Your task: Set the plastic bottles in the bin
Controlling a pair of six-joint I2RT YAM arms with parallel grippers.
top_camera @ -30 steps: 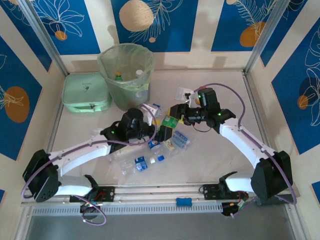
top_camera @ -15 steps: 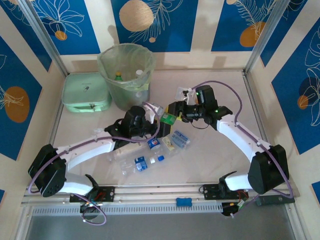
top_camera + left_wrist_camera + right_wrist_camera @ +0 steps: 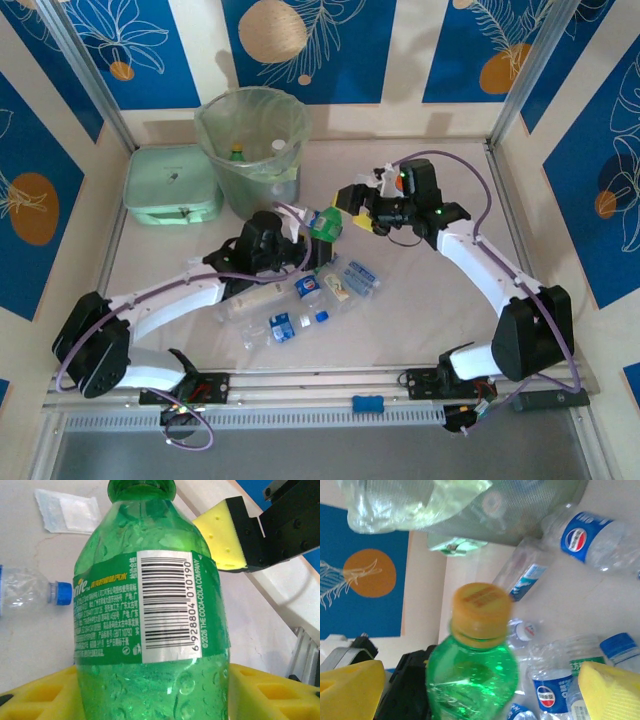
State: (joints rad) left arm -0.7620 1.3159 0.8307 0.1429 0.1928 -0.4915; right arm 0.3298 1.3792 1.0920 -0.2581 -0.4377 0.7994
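Left wrist: left gripper (image 3: 150, 695) clamped on the belly of the bottle (image 3: 150, 605), decent spot as it's probably light and squishy; right gripper (image 3: 480, 685) has jaws apart.

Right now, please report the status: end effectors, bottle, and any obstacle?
Left end effector shut on green bottle. Right end effector open, straddling it. Bottle not yet over bin. Clear bottles on table below.

A mint green box (image 3: 172, 185) with a small dark catch on its front sits at the back left of the pale counter (image 3: 430, 320), close to the side wall. The walls carry blue panels (image 3: 350, 60) with orange discs and white leaf drawings. A flat clear packet (image 3: 70, 512) lies on the counter. A small blue clip (image 3: 368, 404) sits on the metal rail (image 3: 300, 384) at the near edge.
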